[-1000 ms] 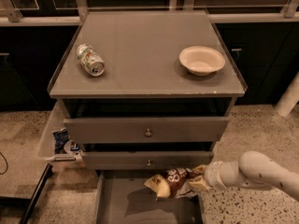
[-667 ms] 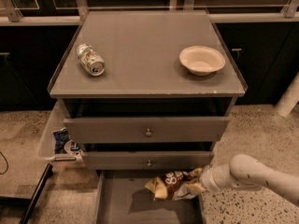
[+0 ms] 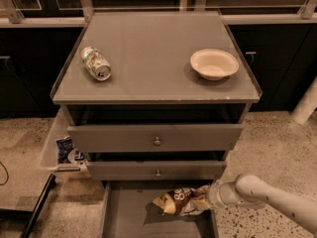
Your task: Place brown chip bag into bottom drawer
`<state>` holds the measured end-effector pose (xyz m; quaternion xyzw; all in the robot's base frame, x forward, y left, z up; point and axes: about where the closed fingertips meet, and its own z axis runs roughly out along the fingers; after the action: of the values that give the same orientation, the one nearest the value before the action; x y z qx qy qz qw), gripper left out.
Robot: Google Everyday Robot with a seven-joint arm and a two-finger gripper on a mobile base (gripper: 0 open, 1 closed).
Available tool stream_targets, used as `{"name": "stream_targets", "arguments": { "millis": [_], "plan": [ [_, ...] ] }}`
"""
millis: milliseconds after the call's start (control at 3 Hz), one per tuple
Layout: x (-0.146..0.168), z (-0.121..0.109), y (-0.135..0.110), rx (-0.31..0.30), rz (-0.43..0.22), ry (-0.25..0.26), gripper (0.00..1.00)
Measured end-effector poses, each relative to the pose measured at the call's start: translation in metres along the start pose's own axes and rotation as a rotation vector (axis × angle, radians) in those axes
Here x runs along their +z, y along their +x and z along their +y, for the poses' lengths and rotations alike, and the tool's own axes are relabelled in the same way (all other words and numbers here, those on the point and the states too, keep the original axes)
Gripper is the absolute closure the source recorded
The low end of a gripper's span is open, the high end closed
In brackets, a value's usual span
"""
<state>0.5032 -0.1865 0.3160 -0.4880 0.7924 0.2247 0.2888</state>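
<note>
Brown bag point(image 3: 178, 201) hangs over the drawer point(image 3: 130, 218), right end pinched by the gripper point(image 3: 206, 199); best lowered nearer the floor before release.

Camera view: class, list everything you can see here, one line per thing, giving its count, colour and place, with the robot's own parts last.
cabinet: one, grey, centre of the view
can: one, silver-green, lying on its side on the cabinet top, picture-left
bowl: one, cream, upright on the cabinet top, picture-right
knobbed drawers: two, grey, stacked under the top
bottom drawer: one, grey, pulled open at the foot of the cabinet
brown chip bag: one, dark brown with tan ends, over the bottom drawer
packet: one, blue-white, in a clear bin beside the cabinet
gripper: one, pale, at the bag's picture-right end, holding it
arm: one, white, entering from the lower right
</note>
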Motion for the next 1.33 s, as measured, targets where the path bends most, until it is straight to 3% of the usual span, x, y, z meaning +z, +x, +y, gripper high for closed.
{"name": "stream_targets", "arguments": {
  "millis": [333, 667, 1000, 1333],
  "plan": [
    [0.000, 0.000, 0.000, 0.000, 0.000, 0.000, 1.00],
    [0.037, 0.003, 0.011, 0.031, -0.016, -0.049, 1.00],
    [0.102, 0.008, 0.032, 0.047, -0.020, -0.086, 1.00],
    [0.145, 0.012, 0.046, 0.036, -0.032, -0.069, 1.00]
  ]
}}
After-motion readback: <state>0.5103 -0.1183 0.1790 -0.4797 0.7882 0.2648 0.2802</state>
